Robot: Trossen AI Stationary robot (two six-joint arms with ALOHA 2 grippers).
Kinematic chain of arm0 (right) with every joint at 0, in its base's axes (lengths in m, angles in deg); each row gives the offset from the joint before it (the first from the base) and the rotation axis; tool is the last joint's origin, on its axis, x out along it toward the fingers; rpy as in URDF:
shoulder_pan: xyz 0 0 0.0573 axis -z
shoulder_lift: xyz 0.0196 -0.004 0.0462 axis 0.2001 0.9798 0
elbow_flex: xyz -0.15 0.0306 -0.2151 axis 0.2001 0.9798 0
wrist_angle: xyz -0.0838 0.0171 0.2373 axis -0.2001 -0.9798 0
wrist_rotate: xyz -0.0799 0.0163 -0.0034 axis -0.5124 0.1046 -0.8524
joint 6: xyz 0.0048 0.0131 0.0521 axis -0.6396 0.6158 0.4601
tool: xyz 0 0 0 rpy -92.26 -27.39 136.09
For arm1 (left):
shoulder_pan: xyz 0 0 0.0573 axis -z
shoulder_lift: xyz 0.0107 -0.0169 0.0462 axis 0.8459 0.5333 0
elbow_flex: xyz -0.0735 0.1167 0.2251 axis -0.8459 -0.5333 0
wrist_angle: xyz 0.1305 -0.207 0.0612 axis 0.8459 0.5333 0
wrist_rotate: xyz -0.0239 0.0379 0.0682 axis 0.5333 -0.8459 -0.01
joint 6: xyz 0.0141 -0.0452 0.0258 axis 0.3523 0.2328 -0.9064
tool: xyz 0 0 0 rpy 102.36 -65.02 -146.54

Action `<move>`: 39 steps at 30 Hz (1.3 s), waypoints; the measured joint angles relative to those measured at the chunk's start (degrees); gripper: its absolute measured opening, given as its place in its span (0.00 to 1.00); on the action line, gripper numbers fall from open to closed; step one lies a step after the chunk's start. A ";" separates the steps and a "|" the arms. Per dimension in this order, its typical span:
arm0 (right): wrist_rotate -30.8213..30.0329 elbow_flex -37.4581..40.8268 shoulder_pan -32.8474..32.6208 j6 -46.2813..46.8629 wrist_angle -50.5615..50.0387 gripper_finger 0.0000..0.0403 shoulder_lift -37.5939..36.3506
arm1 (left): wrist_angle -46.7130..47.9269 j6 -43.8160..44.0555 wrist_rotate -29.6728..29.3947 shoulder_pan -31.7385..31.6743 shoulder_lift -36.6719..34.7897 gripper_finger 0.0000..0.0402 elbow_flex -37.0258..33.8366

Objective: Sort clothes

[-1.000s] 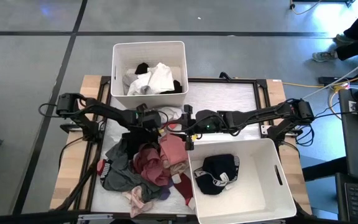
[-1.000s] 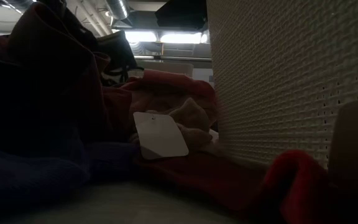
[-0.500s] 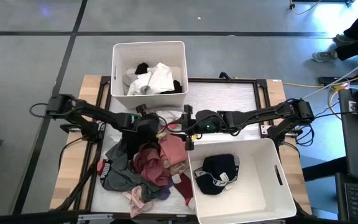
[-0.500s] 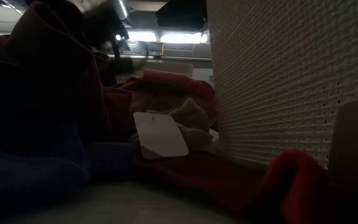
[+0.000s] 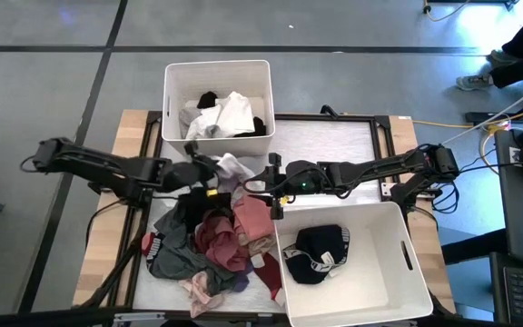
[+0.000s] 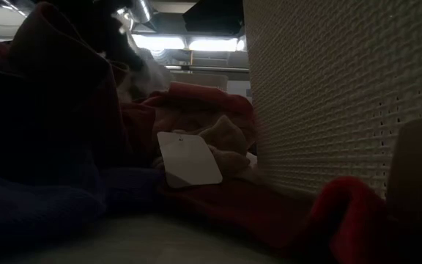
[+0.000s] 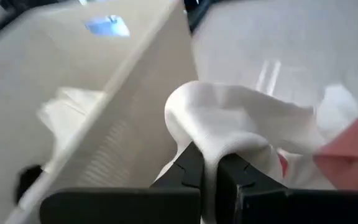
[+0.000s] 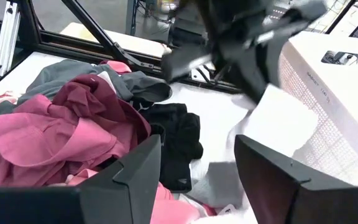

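A mixed pile of clothes (image 5: 212, 238) in maroon, pink, grey and black lies on the table's near left part. My left gripper (image 5: 213, 171) hovers over the pile's far end, shut on a white garment (image 5: 232, 166). That garment also shows in the left wrist view (image 7: 229, 118) and, hanging, in the right wrist view (image 8: 278, 124). My right gripper (image 5: 271, 188) waits open at the table's middle, just right of the pile, its fingers (image 8: 135, 180) apart with nothing between them. My left gripper pinches a bunched fold of the white garment (image 7: 211, 152) between its two fingers. The cloth bulges up past the fingertips. The fingers come from the table's left, slanting down. The garment hangs slack below them; whether its lower end is clear of the pile, I cannot tell.
A white bin (image 5: 216, 68) at the table's far edge holds white and black clothes. A second white bin (image 5: 407, 272) at the near right holds a black garment (image 5: 318, 252). In the low view this bin's wall (image 6: 328, 95) stands beside a white tag (image 6: 189, 158).
My left gripper has risen, tipping closer to level. The white garment has come up with it from the pile's far end. My right arm has kept still.
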 joint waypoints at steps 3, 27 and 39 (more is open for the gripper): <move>0.00 0.00 0.00 0.00 0.03 0.51 0.00 | -0.40 -2.32 -1.22 0.00 -4.01 0.01 0.00; -1.05 -0.07 0.00 1.68 7.77 0.51 3.39 | -1.90 -3.47 14.34 2.31 -10.85 0.03 0.00; -2.55 0.02 2.21 3.81 16.60 0.51 6.69 | -2.28 -6.68 14.43 7.01 -10.86 0.02 0.00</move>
